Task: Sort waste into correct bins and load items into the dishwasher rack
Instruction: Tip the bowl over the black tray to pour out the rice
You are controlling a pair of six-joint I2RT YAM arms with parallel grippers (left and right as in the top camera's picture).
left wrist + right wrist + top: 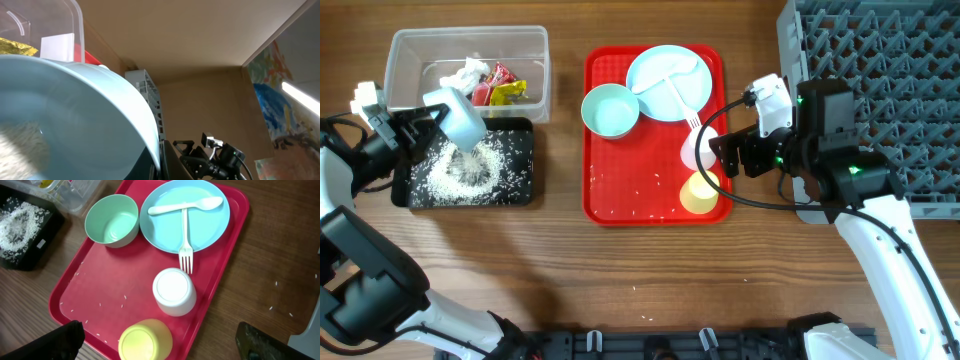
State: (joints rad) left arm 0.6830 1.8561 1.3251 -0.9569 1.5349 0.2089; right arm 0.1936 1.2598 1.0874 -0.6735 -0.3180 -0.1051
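Left gripper clamped on the rim of a bowl, tipped steeply over the black bin on the side nearest the clear bin. Under it, rice heaped and spread over the bin floor (a blurred grainy patch also low inside the bowl, from the left wrist camera). In the clear bin just behind: tissue and red and yellow wrappers.

On the red tray: second bowl upright at the back left, with the plate beside it. Spoon and fork crossed on the plate, fork tines past its edge and pointing at the white cup. Yellow cup close by, nearest the tray's front edge. A few stray grains on the tray and on the table.

Right gripper above the tray's right side by the white cup, fingers wide apart, gripping nothing. Rack at the far right, off the tray.
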